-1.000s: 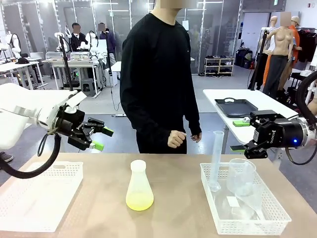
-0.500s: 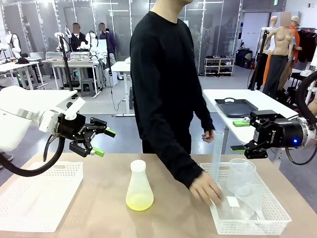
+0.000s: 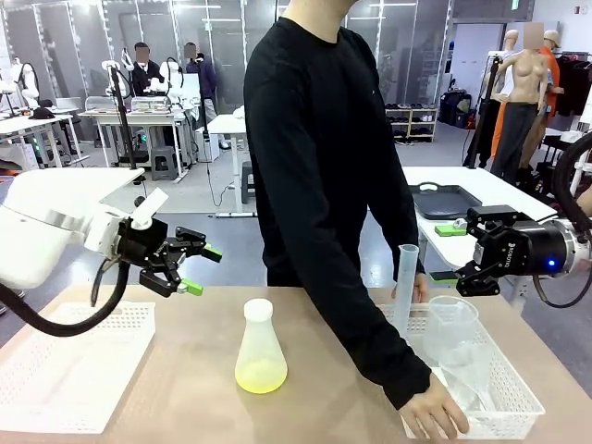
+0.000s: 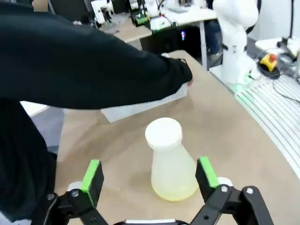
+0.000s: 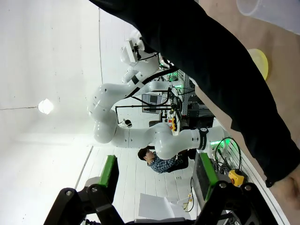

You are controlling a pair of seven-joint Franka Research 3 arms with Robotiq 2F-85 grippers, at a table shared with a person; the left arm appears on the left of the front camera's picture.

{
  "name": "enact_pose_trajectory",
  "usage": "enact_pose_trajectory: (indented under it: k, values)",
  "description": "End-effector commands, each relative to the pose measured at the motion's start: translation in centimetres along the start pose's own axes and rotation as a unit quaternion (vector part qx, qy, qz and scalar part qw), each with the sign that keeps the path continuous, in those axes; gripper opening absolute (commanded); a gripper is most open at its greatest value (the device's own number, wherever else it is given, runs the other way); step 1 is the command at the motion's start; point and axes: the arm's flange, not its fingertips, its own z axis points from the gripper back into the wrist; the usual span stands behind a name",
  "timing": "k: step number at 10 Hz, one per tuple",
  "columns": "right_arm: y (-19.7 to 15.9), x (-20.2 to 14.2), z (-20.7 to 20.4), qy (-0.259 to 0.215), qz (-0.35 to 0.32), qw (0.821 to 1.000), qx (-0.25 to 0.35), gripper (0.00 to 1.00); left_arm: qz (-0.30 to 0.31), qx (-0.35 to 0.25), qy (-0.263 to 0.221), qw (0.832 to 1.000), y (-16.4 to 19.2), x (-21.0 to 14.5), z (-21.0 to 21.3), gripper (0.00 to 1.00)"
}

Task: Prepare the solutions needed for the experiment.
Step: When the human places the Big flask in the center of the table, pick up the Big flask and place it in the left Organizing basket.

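Hovering spread and empty, left end effector (image 4: 149,174) frames solutions (image 4: 174,188), right end effector (image 3: 450,252) agape, front adds person's hand (image 3: 433,413).

front: across table at person | left wrist: close above flask (image 4: 172,164) | shared: flask (image 3: 260,347)

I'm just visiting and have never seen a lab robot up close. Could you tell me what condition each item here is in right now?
Frosted plastic conical flask: upright on the table, a little pale yellow-green liquid at the bottom.
Left pincer: open, in the air, empty.
Right pincer: open, in the air, empty.
Tall clear measuring cylinder: upright in the white mesh basket.
Clear plastic beaker: upright, in that basket.
Person's hand: at the basket's near rim.
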Motion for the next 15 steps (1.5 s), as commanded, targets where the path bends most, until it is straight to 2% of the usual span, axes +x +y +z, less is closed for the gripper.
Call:
enact_pose_trajectory:
  k: [1, 3, 6, 9, 13, 15]
  values:
    - [0.2, 0.1, 0.0, 0.0, 0.002, 1.0, 0.005, 0.85, -0.011, 0.007, -0.075, 0.997, 1.9, -1.2, -1.0, 1.0]
    - [0.2, 0.1, 0.0, 0.0, 0.002, 1.0, 0.005, 0.85, -0.013, -0.007, -0.119, 0.993, 2.4, -1.8, -2.6, 1.0]
    - [0.2, 0.1, 0.0, 0.0, 0.002, 1.0, 0.005, 0.85, -0.023, -0.022, -0.15, 0.988, 3.9, -2.3, -5.1, 1.0]
    - [0.2, 0.1, 0.0, 0.0, 0.002, 1.0, 0.005, 0.85, -0.025, -0.016, -0.141, 0.99, 4.7, -3.4, -7.2, 1.0]
    - [0.2, 0.1, 0.0, 0.0, 0.002, 1.0, 0.005, 0.85, -0.031, -0.06, -0.162, 0.984, 3.7, -6.2, -7.4, 1.0]
    - [0.2, 0.1, 0.0, 0.0, 0.002, 1.0, 0.005, 0.85, -0.028, -0.12, -0.18, 0.976, 3.2, -7.3, -7.3, 1.0]
